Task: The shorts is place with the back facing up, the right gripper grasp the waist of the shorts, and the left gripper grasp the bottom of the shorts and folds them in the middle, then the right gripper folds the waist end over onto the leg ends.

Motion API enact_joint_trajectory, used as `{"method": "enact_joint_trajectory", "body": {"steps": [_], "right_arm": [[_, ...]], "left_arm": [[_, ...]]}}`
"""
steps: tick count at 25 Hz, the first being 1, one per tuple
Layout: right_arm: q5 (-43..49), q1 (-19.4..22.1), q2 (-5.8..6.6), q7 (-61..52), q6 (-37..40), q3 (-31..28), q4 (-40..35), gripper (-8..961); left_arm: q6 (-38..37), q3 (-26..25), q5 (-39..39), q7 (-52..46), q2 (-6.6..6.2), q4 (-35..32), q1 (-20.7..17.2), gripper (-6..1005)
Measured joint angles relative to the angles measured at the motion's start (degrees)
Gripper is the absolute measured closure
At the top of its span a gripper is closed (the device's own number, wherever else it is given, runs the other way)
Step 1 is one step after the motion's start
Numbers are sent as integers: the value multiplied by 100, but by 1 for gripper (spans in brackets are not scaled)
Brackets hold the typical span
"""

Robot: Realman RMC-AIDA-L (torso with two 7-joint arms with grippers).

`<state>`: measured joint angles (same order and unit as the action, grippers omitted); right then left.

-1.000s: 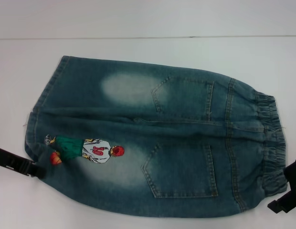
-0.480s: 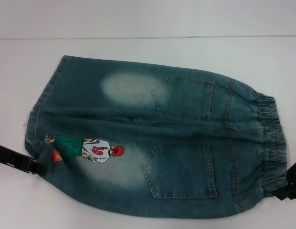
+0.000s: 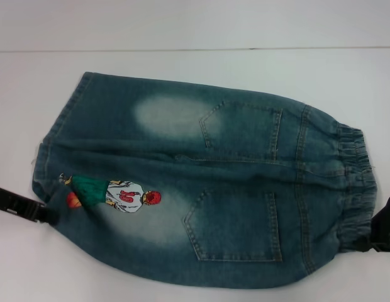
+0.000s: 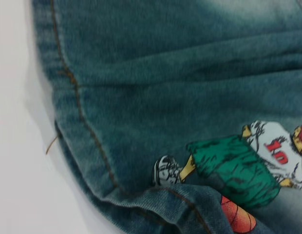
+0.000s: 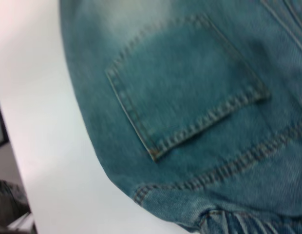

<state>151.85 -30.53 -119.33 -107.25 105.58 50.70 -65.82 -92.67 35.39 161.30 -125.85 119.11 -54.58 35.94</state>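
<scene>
You are at the first step, the grasp before the lengthwise fold: the shorts (image 3: 201,189) lie flat and back-up on the white surface (image 3: 182,28), filling the middle of the head view, with the waist (image 3: 358,182) at 3 o'clock and the bottom of the shorts (image 3: 53,148) at 9 o'clock. The left pincer (image 3: 47,216) sits at about 8 o'clock, touching the near corner of the hem just beside the cartoon figure (image 3: 113,196); the left wrist view shows the hem (image 4: 83,122) bunched and curled there, so a pinch looks likely, with the fingers nearly closed on the cloth. The right pincer (image 3: 377,238) sits at about 4 o'clock against the near corner of the waist, mostly cut off by the frame edge, and its state is unreadable. The right wrist view shows only 1 back pocket (image 5: 185,83) and the ruched band at its margin. Next, you likely need both corners firmly held, then lifted together and carried toward 12 o'clock, keeping the denim taut so the 2 halves meet.
</scene>
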Motion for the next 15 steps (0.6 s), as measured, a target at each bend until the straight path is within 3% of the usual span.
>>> {"method": "enact_joint_trajectory", "body": {"steps": [7,11,15], "right_arm": [[-659,105,62,637,294,-997,-364,905],[-948,165,72,769,88,-1489,-513,906],[-1163,180,69,865,-330,-1793,-495,905]], "left_arm": [[50,-365,-489,181,-136,-56,-5,926],[273,-681,-806,237,-268,-74,4,926],[753,-726,-1031,260,-287,-55,54,926]]}}
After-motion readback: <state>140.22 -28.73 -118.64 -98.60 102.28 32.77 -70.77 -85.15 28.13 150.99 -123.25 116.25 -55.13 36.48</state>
